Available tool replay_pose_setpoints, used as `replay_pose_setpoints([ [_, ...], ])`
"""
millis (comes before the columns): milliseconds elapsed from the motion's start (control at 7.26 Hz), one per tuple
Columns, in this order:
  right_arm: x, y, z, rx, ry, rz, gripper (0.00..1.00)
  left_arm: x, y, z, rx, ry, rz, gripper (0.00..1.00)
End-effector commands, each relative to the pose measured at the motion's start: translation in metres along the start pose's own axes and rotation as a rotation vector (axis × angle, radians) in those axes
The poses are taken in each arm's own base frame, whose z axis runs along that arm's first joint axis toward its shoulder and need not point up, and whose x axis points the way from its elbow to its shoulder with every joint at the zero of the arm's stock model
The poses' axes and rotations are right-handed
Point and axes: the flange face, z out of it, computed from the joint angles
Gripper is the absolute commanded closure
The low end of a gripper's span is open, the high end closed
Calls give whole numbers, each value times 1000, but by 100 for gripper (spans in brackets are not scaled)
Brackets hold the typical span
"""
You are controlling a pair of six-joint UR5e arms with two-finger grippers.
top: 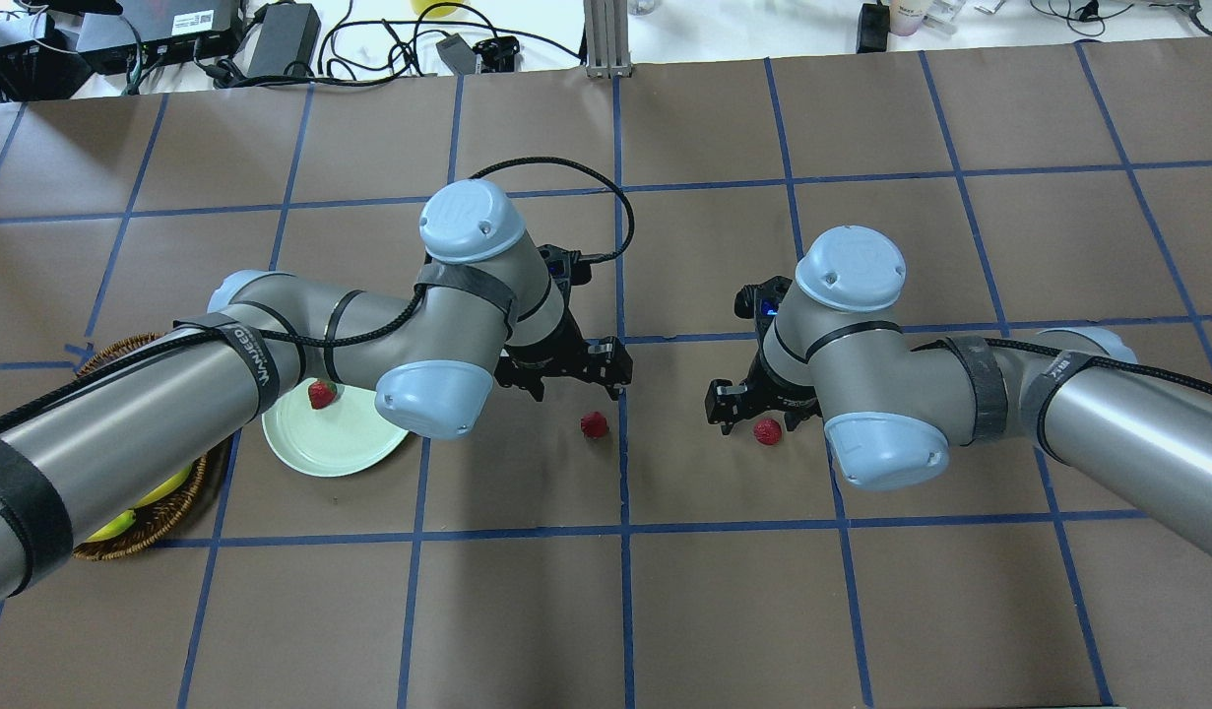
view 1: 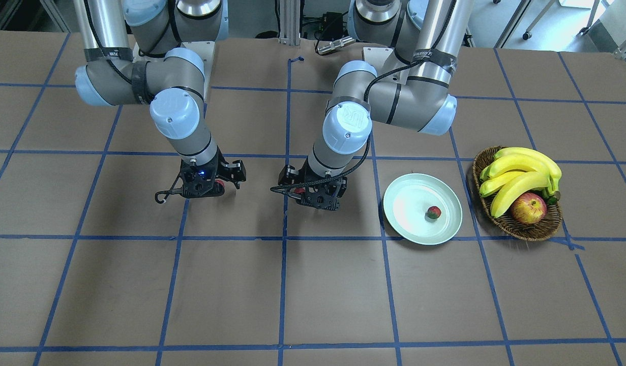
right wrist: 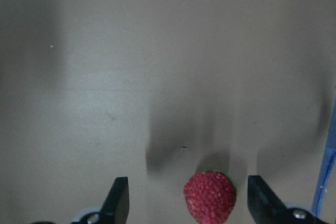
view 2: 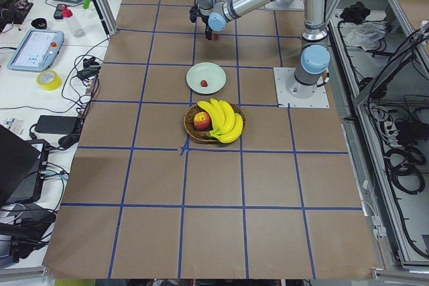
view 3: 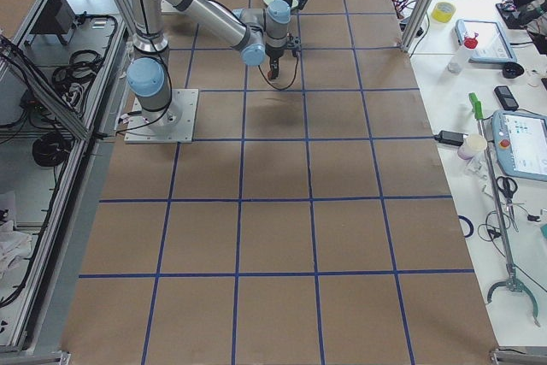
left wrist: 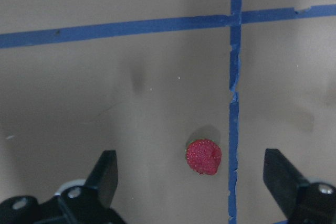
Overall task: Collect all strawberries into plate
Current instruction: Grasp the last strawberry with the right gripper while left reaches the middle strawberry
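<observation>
One strawberry (view 1: 434,212) lies in the pale mint plate (view 1: 409,223), toward its basket side. A second strawberry (left wrist: 203,156) lies on the brown table beside a blue tape line. My left gripper (left wrist: 193,182) is open above it, one finger (left wrist: 106,174) on each side, not touching. A third strawberry (right wrist: 210,196) lies on the table under my right gripper (right wrist: 190,203), which is open with the berry between its fingers (right wrist: 118,200), nearer the right one. In the overhead view both table berries (top: 594,424) (top: 766,430) show just in front of the grippers.
A brown wicker basket (view 1: 521,230) with bananas (view 1: 521,173) and a red-yellow apple (view 1: 528,208) stands beside the plate, on the side away from the arms. Blue tape lines grid the table. The two arms hang close together near the table's middle.
</observation>
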Motion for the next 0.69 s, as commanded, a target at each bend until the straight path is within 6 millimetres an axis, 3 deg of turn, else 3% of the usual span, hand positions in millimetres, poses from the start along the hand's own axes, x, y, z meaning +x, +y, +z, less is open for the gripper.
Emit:
replay_pose_setpoints([
  [0,3,2,4,-11,22,-7,50,-2,10,26,-34,-9,4,0],
  [275,2,-1,2,-6,20,-11,81,4,14,33,-47,-14,17,6],
  [413,2,-2,0,-1,20,-8,85,5,14,33,-46,-13,17,14],
  [551,1,-3,-5,5,20,-7,85,5,13,32,-45,-9,17,39],
])
